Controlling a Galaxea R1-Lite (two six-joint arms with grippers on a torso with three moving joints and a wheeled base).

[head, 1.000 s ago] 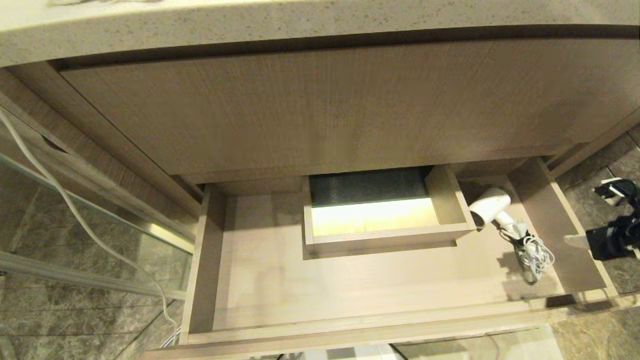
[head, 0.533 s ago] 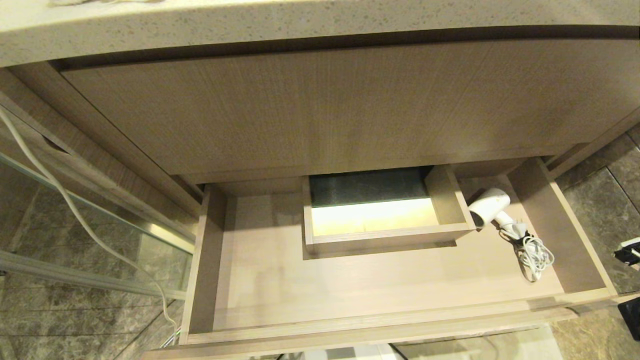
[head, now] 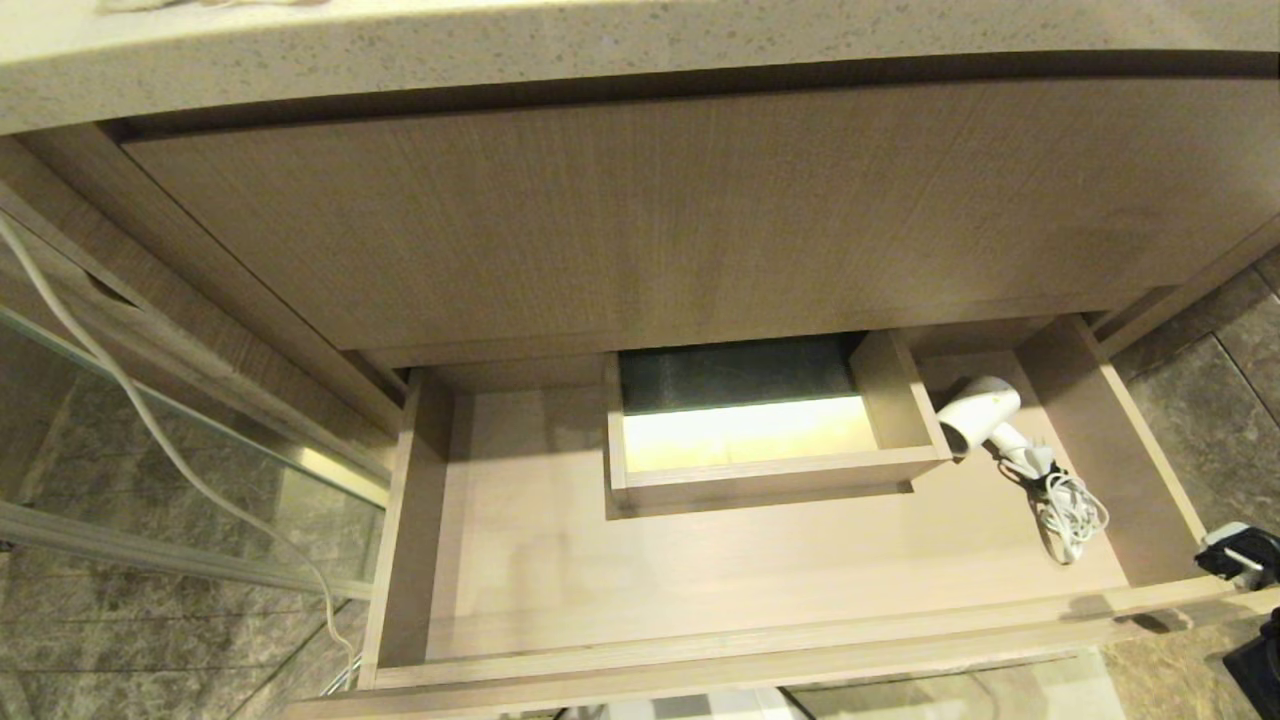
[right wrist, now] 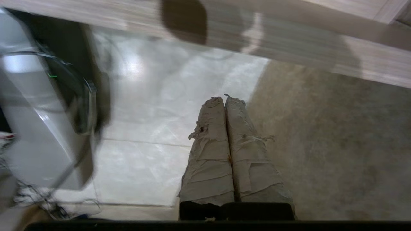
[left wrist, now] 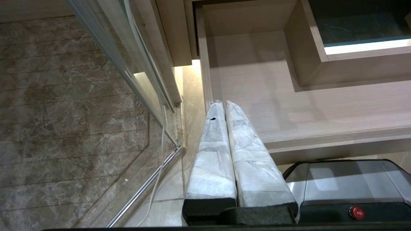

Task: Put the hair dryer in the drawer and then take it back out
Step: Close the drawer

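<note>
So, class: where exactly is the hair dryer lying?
In the head view, the hair dryer lies in the drawer's back right corner, beside the boxed notch.

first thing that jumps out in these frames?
The open drawer fills the lower half of the head view, with a boxed notch glowing yellow at its middle back. The white hair dryer lies in the drawer's right rear corner beside that notch, its cord bundled toward the front. The right gripper is shut and empty outside the drawer over the floor; the left gripper is shut near its left front corner.
</note>
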